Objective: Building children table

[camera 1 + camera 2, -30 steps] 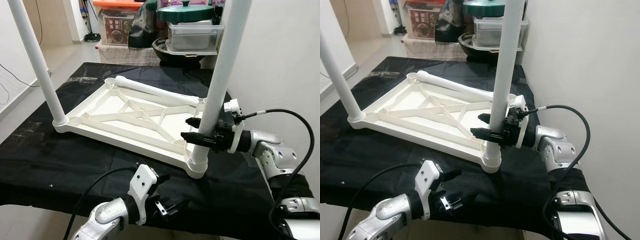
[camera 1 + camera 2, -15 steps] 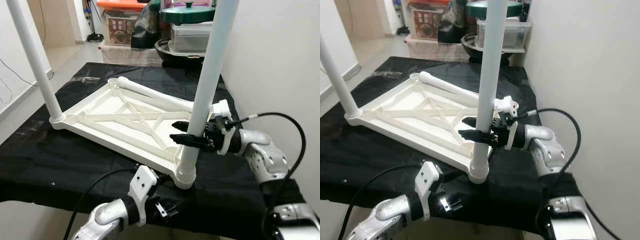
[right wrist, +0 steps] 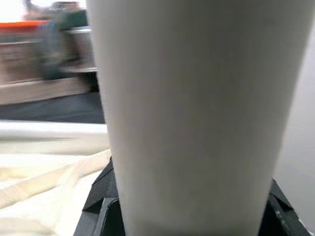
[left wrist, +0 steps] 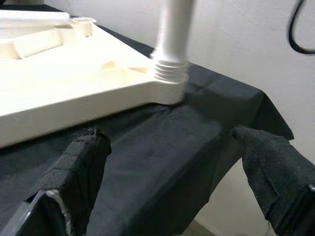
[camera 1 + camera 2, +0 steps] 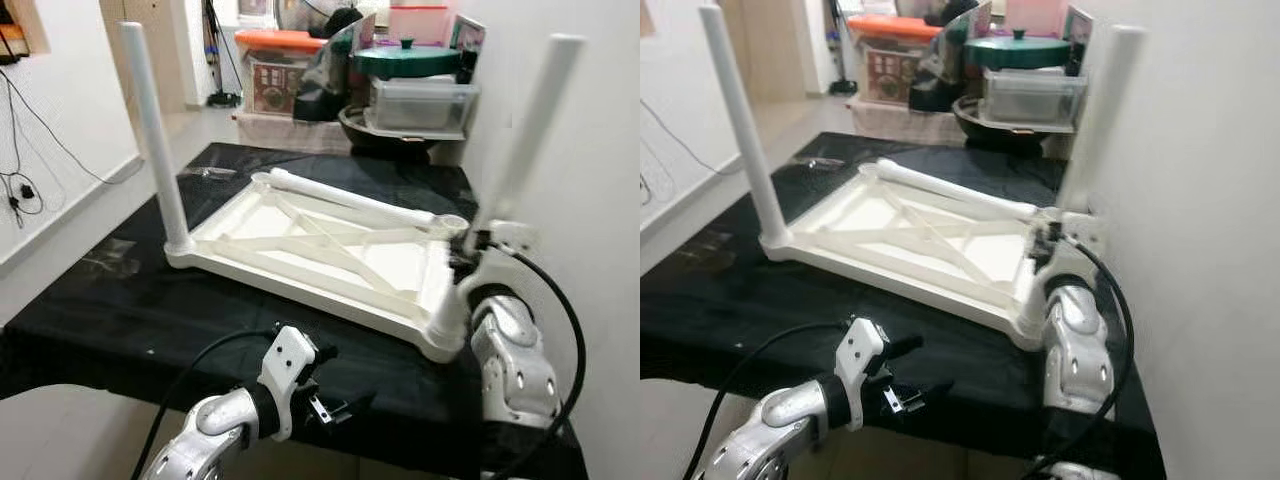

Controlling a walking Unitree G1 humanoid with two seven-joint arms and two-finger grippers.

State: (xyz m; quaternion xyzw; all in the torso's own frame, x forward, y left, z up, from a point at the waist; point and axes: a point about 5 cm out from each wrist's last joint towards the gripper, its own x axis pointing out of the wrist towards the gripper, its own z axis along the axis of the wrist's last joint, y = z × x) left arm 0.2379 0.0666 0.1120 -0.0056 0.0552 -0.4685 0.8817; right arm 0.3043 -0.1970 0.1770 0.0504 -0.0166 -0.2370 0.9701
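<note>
Right gripper (image 5: 468, 262): closed around the near-right leg, low on the shaft, at about 3 o'clock in the head view; in the right wrist view the leg runs between its black fingers (image 3: 98, 189).
Near-right leg (image 5: 520, 150): white tube, seated in the corner socket of the tabletop, leaning towards 1 o'clock.
Left gripper (image 5: 335, 408): fingers spread apart, holding nothing, at 6 o'clock, over the near edge of the cloth; the wrist view shows both pads (image 4: 81, 162) apart, pointing at the threaded socket.
Tabletop (image 5: 330, 250): white plastic, upside down with ribs showing, lying flat at mid-frame on the cloth.
Near-left leg (image 5: 155, 135): upright in the corner at 9 o'clock.
Loose leg (image 5: 350, 200): lying flat along the far edge of the tabletop, towards 12 o'clock.
Black cloth (image 5: 120, 310): covers the work surface under everything.
Background, 12 o'clock: clear lidded box (image 5: 418, 102) with a green lid (image 5: 405, 60) above it; white wall at 3 o'clock.
</note>
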